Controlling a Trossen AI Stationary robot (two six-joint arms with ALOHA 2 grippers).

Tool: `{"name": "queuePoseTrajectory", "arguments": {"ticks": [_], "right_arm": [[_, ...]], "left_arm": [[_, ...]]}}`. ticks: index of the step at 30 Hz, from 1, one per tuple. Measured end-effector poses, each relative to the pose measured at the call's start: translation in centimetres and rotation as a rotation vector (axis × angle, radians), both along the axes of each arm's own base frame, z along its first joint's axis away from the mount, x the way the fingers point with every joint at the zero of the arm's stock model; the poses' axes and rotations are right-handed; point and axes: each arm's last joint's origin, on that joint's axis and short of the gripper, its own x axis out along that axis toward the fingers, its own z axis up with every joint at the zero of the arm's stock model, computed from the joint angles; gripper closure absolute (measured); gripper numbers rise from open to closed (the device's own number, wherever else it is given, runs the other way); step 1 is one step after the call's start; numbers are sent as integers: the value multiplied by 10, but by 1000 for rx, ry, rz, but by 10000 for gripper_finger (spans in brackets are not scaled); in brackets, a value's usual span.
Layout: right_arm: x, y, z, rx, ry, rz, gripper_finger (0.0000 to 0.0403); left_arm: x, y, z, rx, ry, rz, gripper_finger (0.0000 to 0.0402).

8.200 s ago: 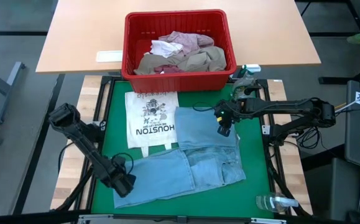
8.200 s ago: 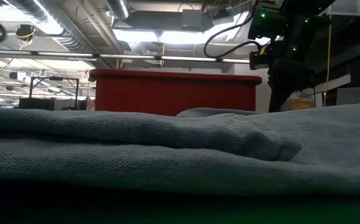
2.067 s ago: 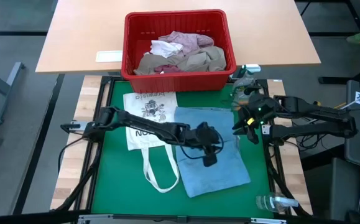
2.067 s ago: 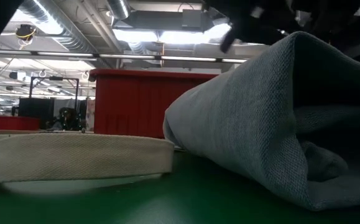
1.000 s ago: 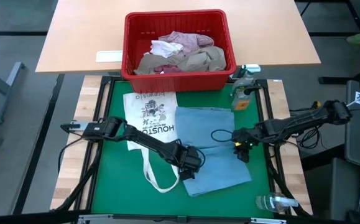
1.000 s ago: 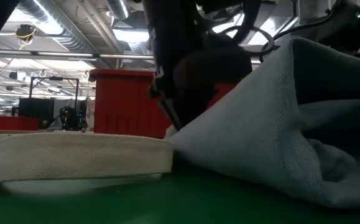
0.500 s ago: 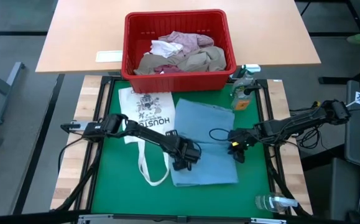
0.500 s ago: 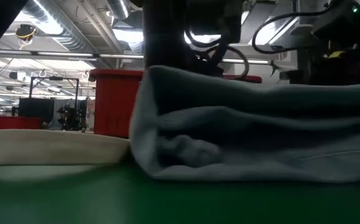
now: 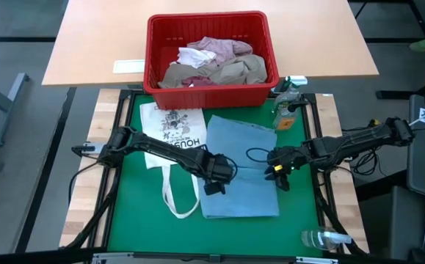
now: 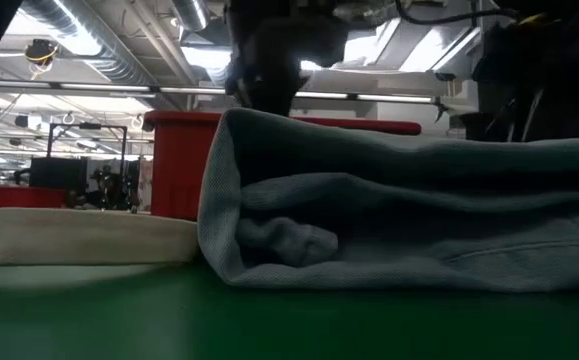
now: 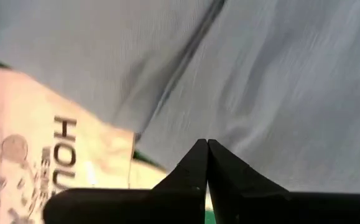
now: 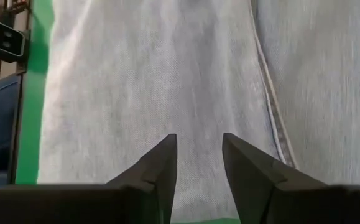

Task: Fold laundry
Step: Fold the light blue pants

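Green table (image 9: 135, 227), one folding station, with a wooden table behind it.

Item, principal: jeans (image 9: 239, 187), light blue denim, folded into a thick rectangle at the middle of the green table; the low view shows the layers stacked with a rounded fold at one end (image 10: 219, 200).

Item: left gripper (image 9: 213, 181), at the near-left edge of the jeans, fingers pressed together; its wrist view shows nothing between the tips (image 11: 206, 149), only denim and the tote bag beyond them.

Item: right gripper (image 9: 277, 173), over the right edge of the jeans, fingers apart and holding nothing, denim seam visible past them (image 12: 270, 112).

Item: tote bag (image 9: 169, 136), cream, printed, lying just left of the jeans, its strap looping toward the front.

Item: red basket (image 9: 211, 92) on the wooden table, holding more clothes, pink, white and tan.

Handling note, as a judgement: the fold looks nearly done. Best to smooth the top layer flat, square the edges and avoid snagging the tote strap.
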Motion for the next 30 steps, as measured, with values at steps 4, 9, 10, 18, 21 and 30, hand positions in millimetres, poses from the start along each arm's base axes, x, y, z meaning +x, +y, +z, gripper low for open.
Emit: {"name": "queuePoseTrajectory", "arguments": {"ticks": [4,9,10,18,21,30], "right_arm": [[3,0,-2,-35,-4,-21,274],[9,0,-14,-82,62,-37,274],[10,0,-16,-91,73,-31,274],[17,-1,-41,-196,218,-63,274],[19,-1,-46,-220,241,-72,274],[21,-3,-50,-257,257,-132,274]], "left_arm": [[11,2,4,-9,-122,12,398],[38,-1,-1,-40,-329,-31,398],[41,-2,-1,-41,-358,-42,398],[57,7,-41,-16,-310,-36,398],[61,14,-60,-7,-278,-21,398],[66,38,-78,10,-225,-35,398]]}}
